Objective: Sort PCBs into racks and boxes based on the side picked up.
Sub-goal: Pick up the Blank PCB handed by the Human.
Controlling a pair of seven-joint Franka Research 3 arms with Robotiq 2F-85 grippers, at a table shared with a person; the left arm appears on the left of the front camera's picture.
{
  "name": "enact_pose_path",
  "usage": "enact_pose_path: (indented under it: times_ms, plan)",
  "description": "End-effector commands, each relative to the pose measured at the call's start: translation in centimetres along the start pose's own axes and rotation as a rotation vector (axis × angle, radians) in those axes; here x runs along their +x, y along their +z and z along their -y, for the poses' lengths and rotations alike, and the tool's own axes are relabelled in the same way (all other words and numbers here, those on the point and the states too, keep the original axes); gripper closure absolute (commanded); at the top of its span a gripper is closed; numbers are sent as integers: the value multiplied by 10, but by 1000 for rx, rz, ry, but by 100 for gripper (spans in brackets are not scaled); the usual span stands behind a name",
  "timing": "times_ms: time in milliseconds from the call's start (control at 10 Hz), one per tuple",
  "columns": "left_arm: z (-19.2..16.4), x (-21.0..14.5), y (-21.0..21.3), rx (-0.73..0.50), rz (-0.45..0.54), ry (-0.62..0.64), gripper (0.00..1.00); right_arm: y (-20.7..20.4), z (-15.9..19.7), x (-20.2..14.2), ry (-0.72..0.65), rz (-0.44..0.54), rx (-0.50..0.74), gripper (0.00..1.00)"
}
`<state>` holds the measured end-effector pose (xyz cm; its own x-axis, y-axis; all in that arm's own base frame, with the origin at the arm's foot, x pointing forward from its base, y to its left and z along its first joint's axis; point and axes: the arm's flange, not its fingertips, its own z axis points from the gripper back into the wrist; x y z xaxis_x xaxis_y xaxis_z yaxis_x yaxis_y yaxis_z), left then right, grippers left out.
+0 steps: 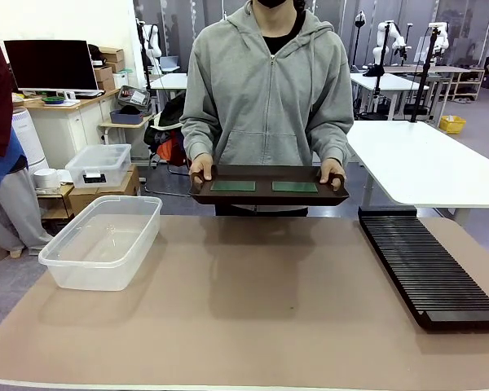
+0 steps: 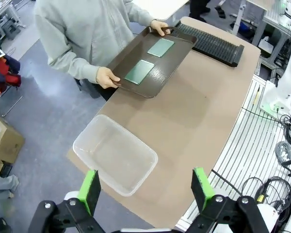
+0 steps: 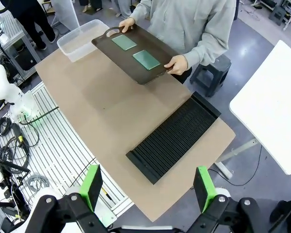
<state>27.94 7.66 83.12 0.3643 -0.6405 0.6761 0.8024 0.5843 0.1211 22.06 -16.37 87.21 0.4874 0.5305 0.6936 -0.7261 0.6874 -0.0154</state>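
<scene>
- We are at the very start: both PCBs lie flat and side by side on the dark tray, which the person's hands hold by its handles over the far edge of the table
- Our left gripper hangs high above the table, green pads wide apart and nothing between them; our right gripper is likewise spread and empty
- The clear tub sits on our left side and the black slotted rack on our right, with no board in either
- We judge the step in hand to be the offering of the tray; nothing is sorted
- Next, one arm must reach across to the tray, close on a board's thin edge, and let the side it was taken from decide rack or tub
</scene>
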Motion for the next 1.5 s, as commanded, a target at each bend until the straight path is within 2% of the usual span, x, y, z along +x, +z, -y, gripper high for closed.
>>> enact_pose_path:
  times_ms: [0, 400, 500, 1000, 1100, 1400]
  plan:
    - [10, -2, -5, 33, -22, 31, 0, 1, 5, 3, -9, 35, -12, 0]
    - [19, -1, -4, 50, -42, 30, 0, 0, 4, 1, -8, 5, -12, 0]
    - [12, 2, 1, 20, -25, 27, 0, 0, 4, 1, -8, 5, -12, 0]
    - [12, 2, 1, 20, -25, 27, 0, 0, 5, 0, -15, 5, -16, 0]
    - [12, 2, 1, 20, -25, 27, 0, 4, -1, 1, -28, 10, -56, 0]
    - [12, 2, 1, 20, -25, 27, 0, 23, -3, -5, -28, 94, -4, 0]
